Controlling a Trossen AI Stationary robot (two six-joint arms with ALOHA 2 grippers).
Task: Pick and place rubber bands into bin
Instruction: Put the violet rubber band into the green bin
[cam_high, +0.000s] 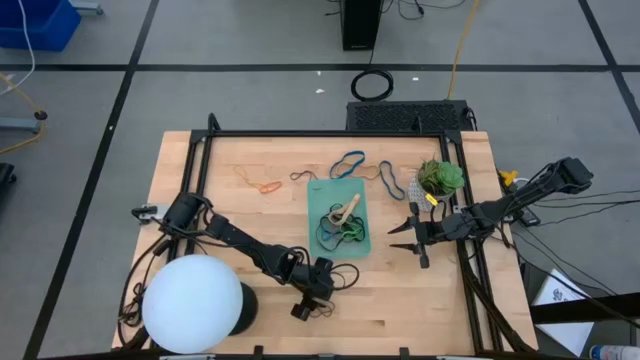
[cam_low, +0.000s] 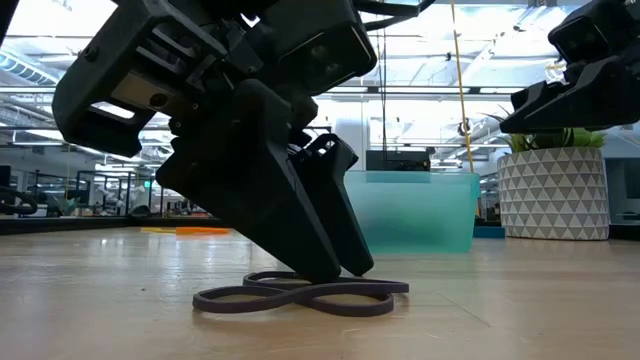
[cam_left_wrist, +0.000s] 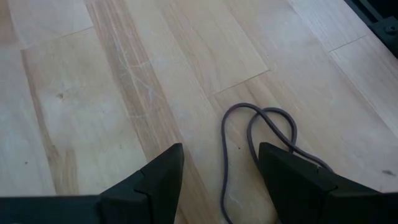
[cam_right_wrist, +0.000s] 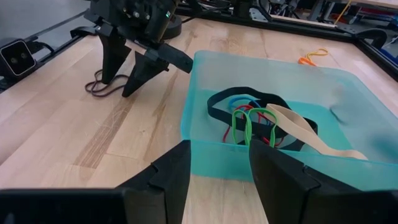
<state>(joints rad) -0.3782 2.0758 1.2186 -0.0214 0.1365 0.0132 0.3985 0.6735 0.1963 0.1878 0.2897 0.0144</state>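
A dark rubber band (cam_left_wrist: 255, 134), twisted into a figure eight (cam_low: 300, 295), lies flat on the wood near the table's front edge. My left gripper (cam_left_wrist: 221, 155) slants down over it, open, with its fingertips (cam_low: 335, 268) at the table and a strand between them. The teal bin (cam_high: 340, 222) stands mid-table holding several bands: black, green, red, blue and tan (cam_right_wrist: 261, 118). My right gripper (cam_right_wrist: 219, 149) hovers open just right of the bin, holding nothing. More rubber bands, orange (cam_high: 262, 184) and blue (cam_high: 348, 163), lie beyond the bin. My left gripper comes at the dark band slanting down from the table's left, its fingers astride one strand (cam_left_wrist: 225, 168). One finger (cam_left_wrist: 298, 180) covers the band's other strand. Whether either finger touches the band, I cannot tell. The band lies flat on the table.
A leafy green ball in a patterned pot (cam_high: 440, 178) stands at the back right, beside my right arm. A large white globe (cam_high: 195, 305) sits at the near left corner. A black frame (cam_high: 330, 134) runs round the table's edges. Bare wood lies between the band and the bin.
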